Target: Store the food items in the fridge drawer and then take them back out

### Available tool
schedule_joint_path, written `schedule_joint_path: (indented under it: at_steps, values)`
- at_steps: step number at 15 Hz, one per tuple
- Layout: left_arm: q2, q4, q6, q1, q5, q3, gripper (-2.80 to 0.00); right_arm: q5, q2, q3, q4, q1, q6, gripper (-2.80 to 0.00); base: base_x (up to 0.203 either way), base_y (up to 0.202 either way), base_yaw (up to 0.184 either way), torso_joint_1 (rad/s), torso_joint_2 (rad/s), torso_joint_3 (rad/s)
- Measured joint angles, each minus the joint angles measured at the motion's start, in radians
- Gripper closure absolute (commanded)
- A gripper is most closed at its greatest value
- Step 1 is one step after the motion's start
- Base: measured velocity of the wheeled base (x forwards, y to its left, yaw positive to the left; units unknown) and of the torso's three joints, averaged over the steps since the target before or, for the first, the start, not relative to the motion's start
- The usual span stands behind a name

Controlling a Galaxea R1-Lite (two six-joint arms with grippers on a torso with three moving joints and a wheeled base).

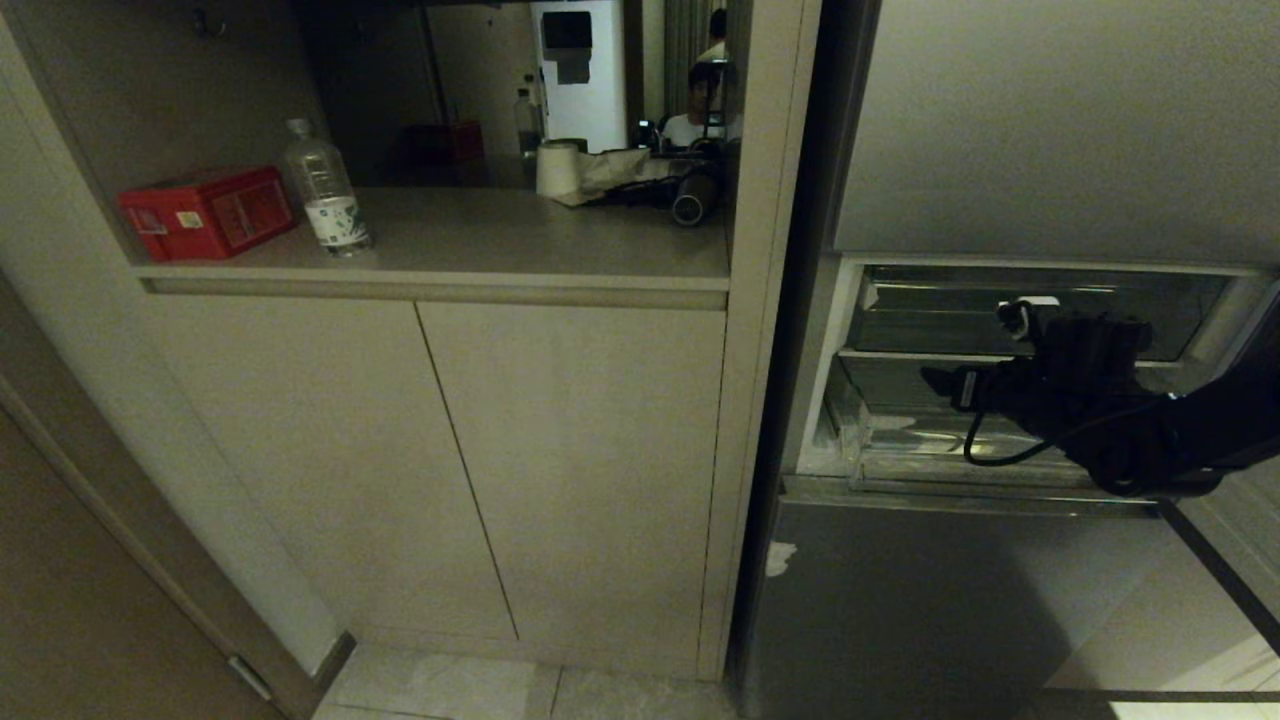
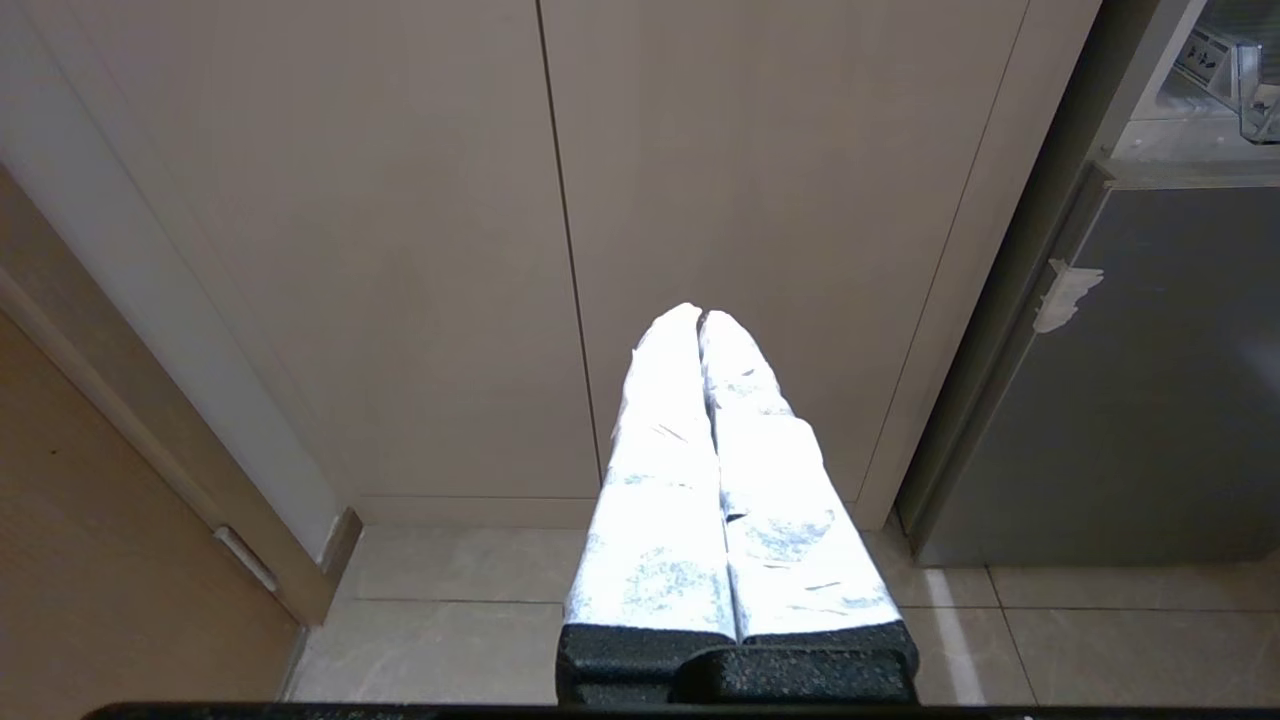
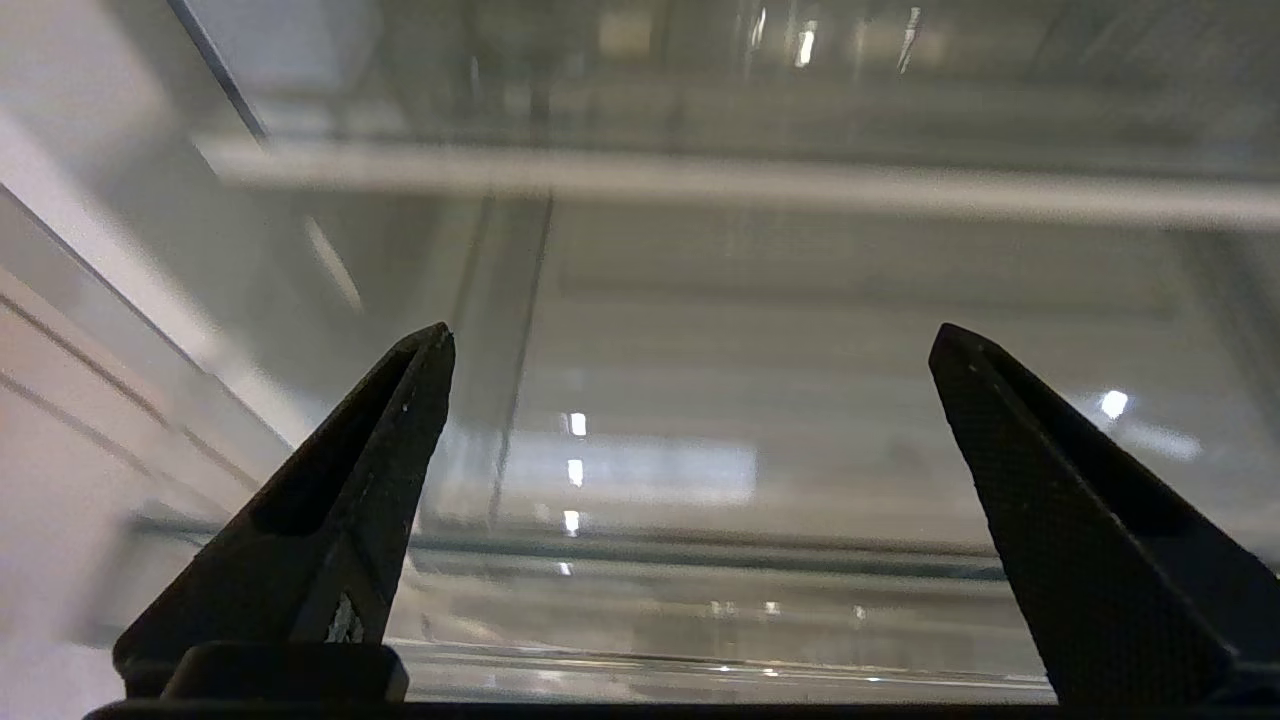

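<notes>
Head view: the fridge (image 1: 1050,130) stands at the right, beside a beige cabinet (image 1: 450,460). Its open compartment shows the drawer (image 1: 900,440), a clear bin whose long axis runs across the fridge front, its front rim facing the robot. A shallower clear tray (image 1: 940,310) sits above it. The right arm (image 1: 1200,430) comes in from the right edge, roughly level, and reaches across the compartment opening toward the left. Its end effector (image 1: 940,385) is a dark shape in front of the drawer; from here the fingers cannot be made out. No food shows in this view. On the counter (image 1: 520,240) above the cabinet doors stand a red box (image 1: 205,212) and, just beside it, an upright water bottle (image 1: 325,190). Farther back lie a paper roll (image 1: 557,168) and dark gear, and a person (image 1: 700,110) is reflected in the mirror behind.

Left wrist view: the left end effector (image 2: 700,315) hangs low before the cabinet doors, pointing at them over the floor tiles (image 2: 450,620). Its white-wrapped fingers (image 2: 660,480) are pressed together, holding nothing. The grey lower fridge front (image 2: 1120,400) is beside it.

Right wrist view: the right end effector (image 3: 690,340) is spread wide and empty, its two black fingers (image 3: 340,520) well apart. Between and beyond them is blurred clear plastic of the fridge interior, with a pale bar across it. No food can be seen there.
</notes>
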Motion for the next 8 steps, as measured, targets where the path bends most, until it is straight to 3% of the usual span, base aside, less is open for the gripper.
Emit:
schedule_joint_path:
  at_steps: [8]
  values:
    - [0.000, 0.000, 0.000, 0.000, 0.000, 0.000, 0.00, 0.007, 0.025, -0.072, 0.230, -0.037, -0.057, -2.80, 0.000, 0.000, 0.000, 0.000, 0.00, 0.000]
